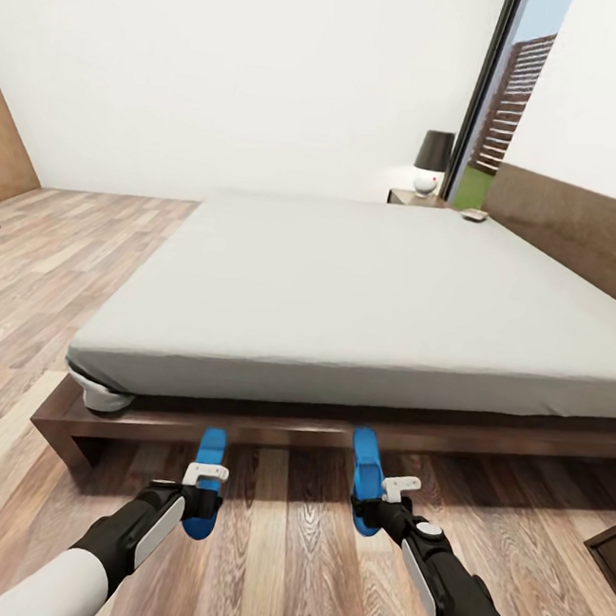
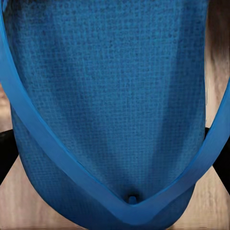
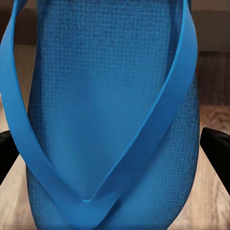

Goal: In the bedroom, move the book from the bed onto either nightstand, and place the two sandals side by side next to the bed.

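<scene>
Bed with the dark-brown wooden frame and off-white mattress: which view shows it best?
Head view: the whole bed lies ahead of both blue sandals. The right wrist view catches just a dark strip, seemingly its frame; in the left wrist view I can't make it out.

Both arms reach forward and down from the lower edge of the head view, white upper sleeves giving way to black forearms and wrists. The left gripper (image 1: 202, 499) sits ahead of the left wrist, its black fingers on either side of a blue sandal (image 1: 206, 480) that it grips. The right gripper (image 1: 377, 501) does likewise, clamped on the other sandal (image 1: 364, 477). In each wrist view the black fingers (image 3: 215, 146) flank the sole at both sides. The two arms are roughly level and well apart.
</scene>
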